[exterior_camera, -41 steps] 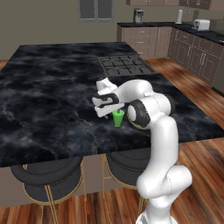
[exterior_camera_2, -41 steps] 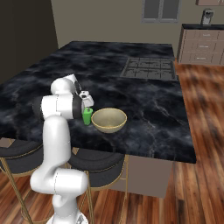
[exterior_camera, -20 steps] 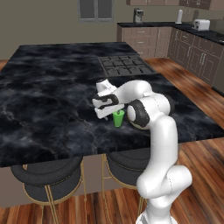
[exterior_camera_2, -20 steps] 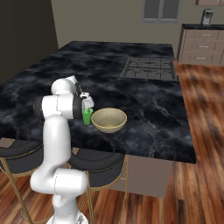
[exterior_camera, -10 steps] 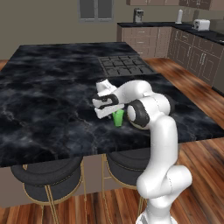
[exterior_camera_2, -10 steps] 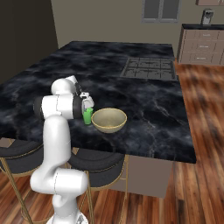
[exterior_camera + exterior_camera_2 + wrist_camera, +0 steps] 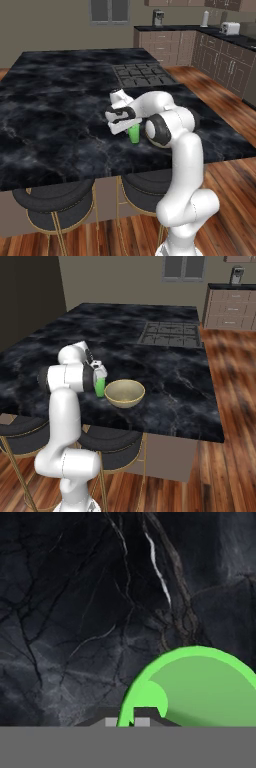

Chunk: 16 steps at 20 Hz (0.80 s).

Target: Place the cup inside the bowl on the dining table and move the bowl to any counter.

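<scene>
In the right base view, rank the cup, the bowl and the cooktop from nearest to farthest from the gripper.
1. The cup, at the gripper, which is shut on its rim.
2. The bowl, just beside the cup.
3. The cooktop, far across the dining table.

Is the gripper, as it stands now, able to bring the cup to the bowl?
Probably yes. The gripper is shut on the cup, and the bowl stands open right beside it.

The table (image 7: 165, 371) is carrying a cup (image 7: 100, 387) standing upright just beside a bowl (image 7: 124, 393), both sitting near its front edge.
</scene>
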Available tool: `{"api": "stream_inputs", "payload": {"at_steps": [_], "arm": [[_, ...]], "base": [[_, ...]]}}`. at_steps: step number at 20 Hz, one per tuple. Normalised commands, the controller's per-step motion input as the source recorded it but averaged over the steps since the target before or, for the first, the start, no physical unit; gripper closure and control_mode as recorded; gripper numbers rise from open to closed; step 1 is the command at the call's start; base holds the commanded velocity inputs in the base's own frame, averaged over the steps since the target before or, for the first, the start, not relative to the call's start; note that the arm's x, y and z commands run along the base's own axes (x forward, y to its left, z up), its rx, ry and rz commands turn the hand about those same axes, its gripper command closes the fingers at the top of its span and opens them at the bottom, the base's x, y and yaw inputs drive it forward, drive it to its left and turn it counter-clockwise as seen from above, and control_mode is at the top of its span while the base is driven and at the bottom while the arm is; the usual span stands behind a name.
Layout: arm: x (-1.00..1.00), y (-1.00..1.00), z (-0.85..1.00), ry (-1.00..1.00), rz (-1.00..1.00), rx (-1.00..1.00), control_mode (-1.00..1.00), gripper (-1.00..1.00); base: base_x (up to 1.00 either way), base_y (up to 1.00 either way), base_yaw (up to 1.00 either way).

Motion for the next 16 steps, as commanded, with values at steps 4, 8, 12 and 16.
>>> {"api": "stream_inputs", "payload": {"at_steps": [4,8,12,16], "arm": [[-0.01,0.00,0.24,0.00,0.00,0.00,-1.00,1.00],[-0.02,0.00,0.26,0.00,0.00,0.00,-1.00,1.00],[-0.01,0.00,0.20,0.00,0.00,0.00,-1.00,1.00],[0.00,0.00,0.20,-0.01,0.00,0.00,-1.00,1.00]], "base": [[0.00,0.00,0.00],[0.00,0.00,0.00],[0.00,0.00,0.00],[0.00,0.00,0.00]]}}
